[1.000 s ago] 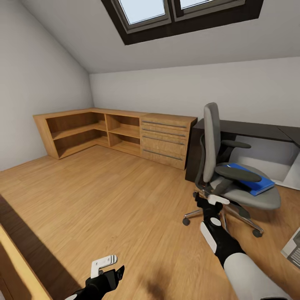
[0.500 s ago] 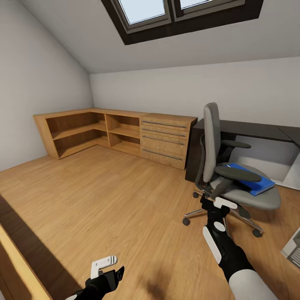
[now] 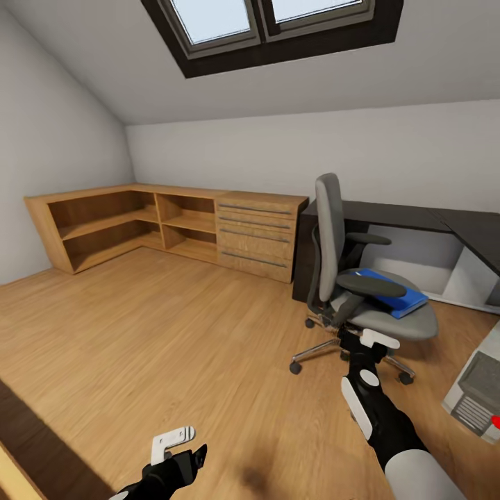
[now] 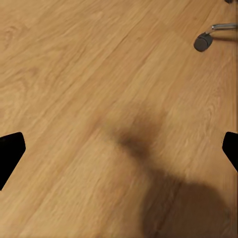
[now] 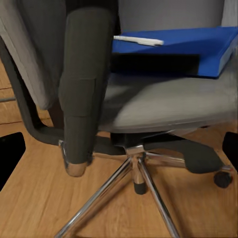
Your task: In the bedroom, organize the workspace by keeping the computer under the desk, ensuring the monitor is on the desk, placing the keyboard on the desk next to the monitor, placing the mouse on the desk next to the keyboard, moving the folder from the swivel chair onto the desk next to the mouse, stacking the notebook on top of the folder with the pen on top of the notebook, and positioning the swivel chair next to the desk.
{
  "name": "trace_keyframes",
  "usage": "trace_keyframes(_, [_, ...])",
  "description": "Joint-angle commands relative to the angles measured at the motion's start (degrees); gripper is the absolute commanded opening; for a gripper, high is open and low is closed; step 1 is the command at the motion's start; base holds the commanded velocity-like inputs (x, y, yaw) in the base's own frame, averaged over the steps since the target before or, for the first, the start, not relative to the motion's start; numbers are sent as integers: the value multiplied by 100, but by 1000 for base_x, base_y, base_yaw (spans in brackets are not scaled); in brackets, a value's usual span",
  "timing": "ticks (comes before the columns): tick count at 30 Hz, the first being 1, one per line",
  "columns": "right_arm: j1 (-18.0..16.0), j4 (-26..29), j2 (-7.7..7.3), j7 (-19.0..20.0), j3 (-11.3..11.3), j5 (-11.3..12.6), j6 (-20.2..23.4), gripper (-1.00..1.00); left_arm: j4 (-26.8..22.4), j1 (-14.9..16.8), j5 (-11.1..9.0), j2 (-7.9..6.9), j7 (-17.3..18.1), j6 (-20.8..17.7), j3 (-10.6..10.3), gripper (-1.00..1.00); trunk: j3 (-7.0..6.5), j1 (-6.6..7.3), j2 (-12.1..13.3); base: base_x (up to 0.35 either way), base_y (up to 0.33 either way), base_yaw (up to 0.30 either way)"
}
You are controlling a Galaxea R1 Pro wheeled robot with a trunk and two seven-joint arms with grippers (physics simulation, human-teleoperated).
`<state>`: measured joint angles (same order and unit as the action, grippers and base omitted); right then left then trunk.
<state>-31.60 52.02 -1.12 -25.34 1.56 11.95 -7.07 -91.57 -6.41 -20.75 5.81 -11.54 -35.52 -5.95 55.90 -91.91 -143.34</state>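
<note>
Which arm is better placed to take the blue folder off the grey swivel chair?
Right. The right end effector is open beside the grey swivel chair, facing the blue folder; the left end effector hangs over bare floor.

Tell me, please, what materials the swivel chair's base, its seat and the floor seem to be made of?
Swivel chair base: looks like polished chrome metal, with bright reflective spokes. Seat: seems grey matte fabric padding, soft-looking and without shine. Floor: appears light wood boards, with visible grain and plank lines, slightly satin.
</note>
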Motion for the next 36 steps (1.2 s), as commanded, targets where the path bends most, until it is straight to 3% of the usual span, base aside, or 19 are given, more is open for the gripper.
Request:
trace_keyframes(1, [-4, -4, -21, -16, 14, 61, -40, 100, -10, -1, -61, 2, -50, -16, -2, 100, 0, 1, -2, 0, 0, -241])
trace_keyframes(4, [-6, 4, -141, -44, -12, 66, -40, 100, -6, -1, -61, 3, -50, -16, -2, 100, -14, 1, -2, 0, 0, -243])
trace_keyframes(11, [-4, 9, -219, -72, -38, 60, -68, 100, -1, -1, -61, 2, -50, -14, -2, 100, -42, 1, -2, 0, 0, -232])
trace_keyframes(36, [-5, 10, -231, -67, -33, 44, -76, 100, 26, -1, -51, 5, -41, -3, -16, 100, -48, 1, -2, 101, -5, -15])
